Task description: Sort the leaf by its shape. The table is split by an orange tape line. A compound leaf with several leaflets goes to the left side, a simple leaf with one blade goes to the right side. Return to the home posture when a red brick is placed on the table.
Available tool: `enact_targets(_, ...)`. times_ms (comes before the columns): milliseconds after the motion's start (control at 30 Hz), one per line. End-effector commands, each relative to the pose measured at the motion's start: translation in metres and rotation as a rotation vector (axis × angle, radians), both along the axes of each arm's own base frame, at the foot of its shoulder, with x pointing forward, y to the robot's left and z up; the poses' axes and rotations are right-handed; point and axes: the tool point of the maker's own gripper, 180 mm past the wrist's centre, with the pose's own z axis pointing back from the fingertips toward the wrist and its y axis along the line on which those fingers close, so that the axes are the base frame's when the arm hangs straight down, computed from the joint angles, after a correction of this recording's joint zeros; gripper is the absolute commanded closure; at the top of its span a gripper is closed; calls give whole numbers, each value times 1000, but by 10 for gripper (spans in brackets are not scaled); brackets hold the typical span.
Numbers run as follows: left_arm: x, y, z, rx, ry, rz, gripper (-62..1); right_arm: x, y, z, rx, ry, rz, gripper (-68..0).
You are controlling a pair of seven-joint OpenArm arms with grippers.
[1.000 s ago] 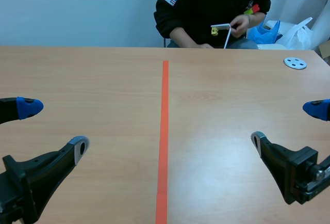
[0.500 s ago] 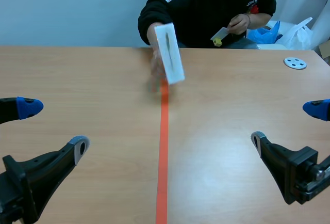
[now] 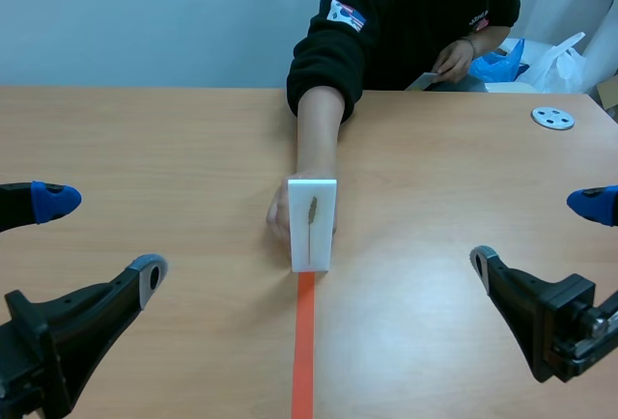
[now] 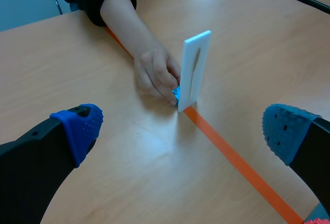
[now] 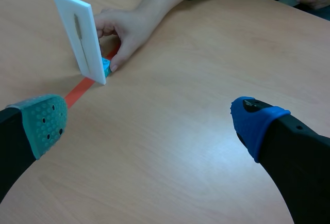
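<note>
my left gripper [image 4: 183, 128] and right gripper [image 5: 148, 122] are hanging open. a person's hand [image 4: 154, 74] is steadying the thin white leaf card [image 3: 312, 224] upright on the orange tape line [image 3: 304, 342]. it's seeming light, stiff and tippy, so i'm favouring its side edges.

Mid-frame, a hand [image 4: 154, 74] holds a card [image 4: 198, 53] with a thin leaf [image 4: 193, 68] upright on the orange line [image 4: 232, 157], ahead of the wide-spread claw [image 4: 183, 128].
</note>
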Motion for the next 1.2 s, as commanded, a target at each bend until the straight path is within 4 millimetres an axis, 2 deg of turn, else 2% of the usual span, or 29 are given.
enact_targets(0,1,-5,9,-24,-21,-6,-623,4,2,9,6,-33,9,-679)
enact_targets(333,1,-5,8,-22,-19,-6,-623,4,2,9,6,-33,9,-679)
enact_targets(667,4,-5,-11,31,48,-17,-623,4,2,9,6,-33,9,-679)
enact_targets(900,14,-11,-38,66,68,-50,-623,4,2,9,6,-33,9,-679)
enact_targets(1167,40,-20,-72,25,104,-31,-623,4,2,9,7,-33,9,-679)
